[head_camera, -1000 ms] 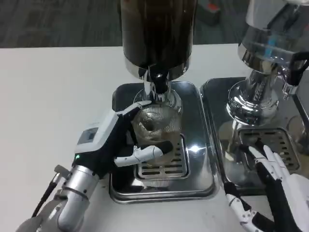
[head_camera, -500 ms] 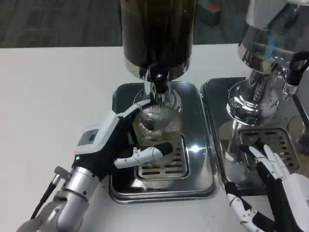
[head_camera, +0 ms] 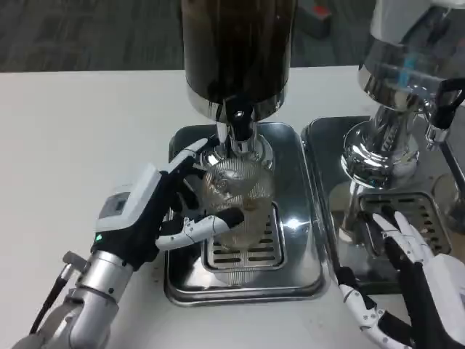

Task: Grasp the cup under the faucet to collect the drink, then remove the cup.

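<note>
A clear ribbed cup [head_camera: 234, 195] stands on the drip grate [head_camera: 245, 251] right under the black faucet [head_camera: 238, 123] of the dark drink dispenser [head_camera: 237, 51]. My left hand [head_camera: 156, 211] comes in from the left and has loosened around the cup, with one finger round its far side and the thumb across its near side. What is inside the cup is hard to make out. My right hand [head_camera: 414, 273] lies at the lower right with its fingers spread, holding nothing, over the neighbouring tray.
The steel drip tray [head_camera: 298, 280] under the dispenser has a raised rim. A second dispenser [head_camera: 407, 87] with its own tray and grate [head_camera: 407, 211] stands to the right. White table [head_camera: 80, 145] spreads to the left.
My left hand and forearm have shifted a little to the left and up along the cup. The right hand has hardly moved.
</note>
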Available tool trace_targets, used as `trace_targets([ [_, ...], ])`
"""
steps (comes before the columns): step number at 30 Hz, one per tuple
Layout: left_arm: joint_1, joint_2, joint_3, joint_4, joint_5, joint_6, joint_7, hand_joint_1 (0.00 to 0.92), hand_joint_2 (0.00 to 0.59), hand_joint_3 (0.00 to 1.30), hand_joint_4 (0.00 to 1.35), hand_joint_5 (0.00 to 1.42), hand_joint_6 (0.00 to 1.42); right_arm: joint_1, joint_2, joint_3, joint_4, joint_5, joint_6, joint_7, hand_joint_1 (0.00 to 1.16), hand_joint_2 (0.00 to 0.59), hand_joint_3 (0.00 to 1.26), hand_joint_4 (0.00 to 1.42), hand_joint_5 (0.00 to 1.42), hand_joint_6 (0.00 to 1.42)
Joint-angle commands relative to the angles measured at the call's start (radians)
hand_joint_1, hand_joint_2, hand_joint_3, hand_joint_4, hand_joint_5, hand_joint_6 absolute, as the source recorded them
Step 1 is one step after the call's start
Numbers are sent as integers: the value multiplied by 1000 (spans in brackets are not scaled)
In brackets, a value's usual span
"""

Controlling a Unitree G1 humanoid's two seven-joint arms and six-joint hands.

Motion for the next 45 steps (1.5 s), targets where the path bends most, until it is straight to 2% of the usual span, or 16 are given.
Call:
trace_targets([
  [1, 33, 28, 20, -41, -14, -21, -12, 67, 32, 184, 467, 732, 887, -6, 2, 0, 14, 5, 2, -1, 458, 404, 165, 47, 68, 267],
  [15, 138, 134, 122, -186, -60, -51, -58, 65, 30, 186, 465, 723, 887, -37, 14, 9, 39, 13, -9, -17, 451, 397, 165, 53, 72, 267],
  [20, 188, 185, 164, -241, -84, -85, -93, 38, 42, 179, 396, 621, 872, -41, 21, 14, 33, 8, -4, -19, 450, 393, 165, 54, 77, 267],
  [23, 212, 213, 207, -248, -182, -141, -163, 19, 74, 240, 460, 645, 893, -42, 31, 17, 32, 5, 2, -24, 449, 393, 165, 57, 81, 267],
  [29, 244, 247, 302, -306, -372, -221, -304, 18, 89, 362, 570, 724, 983, -44, 41, 20, 38, 1, 2, -31, 436, 401, 165, 64, 86, 267],
  [32, 243, 267, 325, -348, -540, -227, -441, 20, 95, 403, 593, 743, 988, -49, 42, 24, 44, 1, 0, -33, 434, 400, 165, 64, 88, 267],
  [35, 232, 270, 342, -383, -716, -195, -606, 1, 95, 413, 623, 739, 994, -56, 42, 26, 50, 3, 0, -35, 431, 399, 165, 64, 95, 275],
  [39, 207, 248, 381, -440, -970, -71, -838, 0, 90, 406, 628, 738, 929, -76, 49, 31, 70, 5, 0, -41, 429, 399, 165, 64, 97, 278],
  [43, 174, 238, 413, -483, -1119, 87, -1048, 0, 86, 397, 597, 672, 759, -90, 58, 42, 88, 3, -1, -50, 428, 399, 165, 64, 97, 280],
  [45, 144, 240, 422, -512, -1184, 203, -1168, 0, 84, 387, 499, 577, 591, -95, 62, 45, 95, 3, -1, -55, 428, 400, 165, 64, 97, 280],
])
